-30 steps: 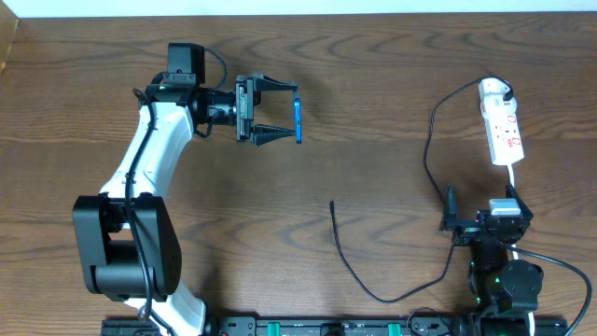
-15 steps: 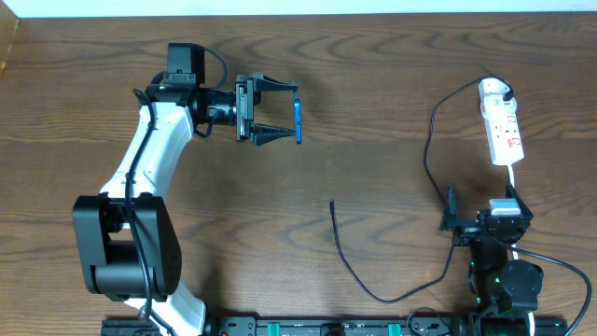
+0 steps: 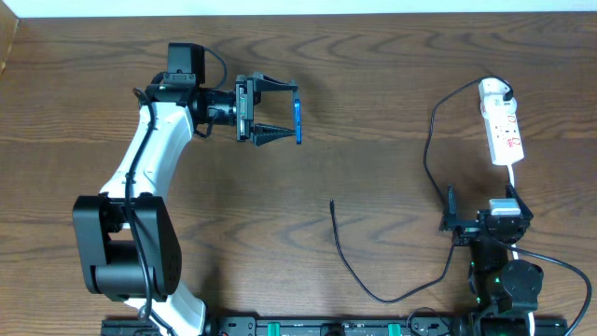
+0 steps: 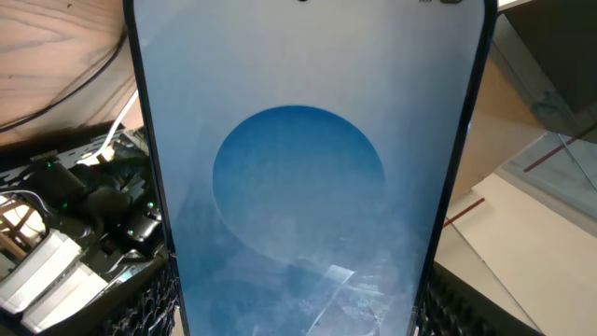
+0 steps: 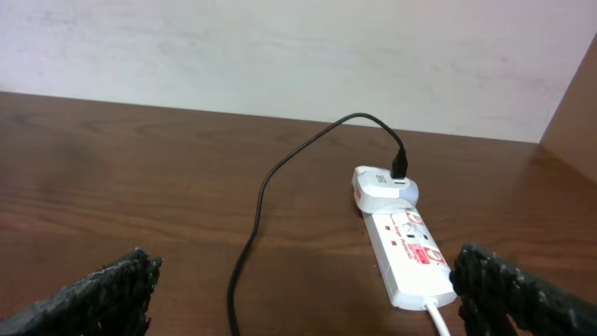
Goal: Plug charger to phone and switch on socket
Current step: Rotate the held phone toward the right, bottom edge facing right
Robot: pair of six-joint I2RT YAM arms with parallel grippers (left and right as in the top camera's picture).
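Phone unchanged, clamped in left pincer | right pincer wide open, unmoved

Robotics lab, wood-grain table, white arm on base rail, bare white wall

The table is seen to be dark brown wood with a marked grain and a smooth, low-sheen finish. On it, the socket is shown in smooth white plastic with a slight gloss, and the charger in matt black sheathing. The phone screen is rendered as glossy glass on which faint reflections and smears are caught, the pads of the right gripper are seen as coarse, grainy black material, and the left arm's shell as smooth white plastic.
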